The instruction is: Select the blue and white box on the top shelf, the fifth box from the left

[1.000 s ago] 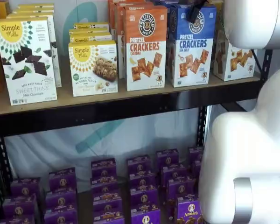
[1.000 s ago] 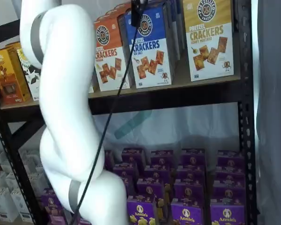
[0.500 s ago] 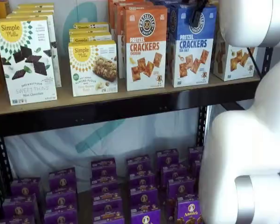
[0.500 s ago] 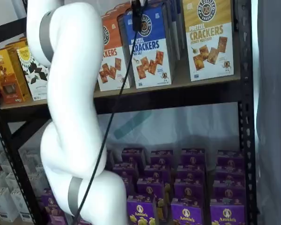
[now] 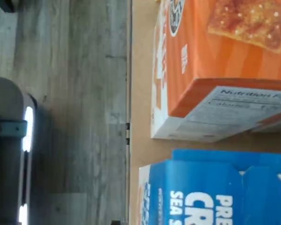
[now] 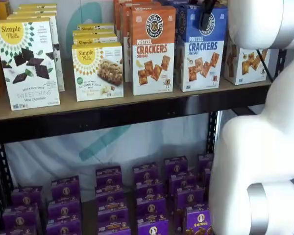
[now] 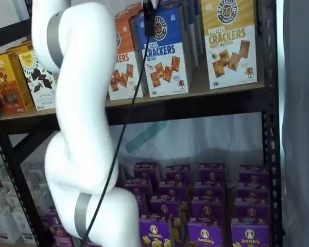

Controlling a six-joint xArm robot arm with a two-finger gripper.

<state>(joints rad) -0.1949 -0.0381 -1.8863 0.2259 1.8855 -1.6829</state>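
The blue and white Pretzel Crackers Sea Salt box (image 6: 202,49) stands on the top shelf between an orange box and a yellow one, and shows in both shelf views (image 7: 166,51). In the wrist view its blue top and front (image 5: 215,192) lie close below the camera. My gripper (image 6: 206,14) hangs as a black finger in front of the box's upper edge, also in a shelf view (image 7: 149,18). No gap between fingers shows, and I cannot tell whether it touches the box.
An orange Pretzel Crackers Cheddar box (image 6: 153,49) stands right beside the blue one, a yellow box (image 7: 229,41) on its other side. Simple Mills boxes (image 6: 98,71) stand further left. Purple Annie's boxes (image 6: 149,196) fill the lower shelf. My white arm (image 7: 82,128) covers part of the shelves.
My white arm has shifted only slightly in the shelf views. The black finger has stayed at the blue box's upper edge. No box has moved.
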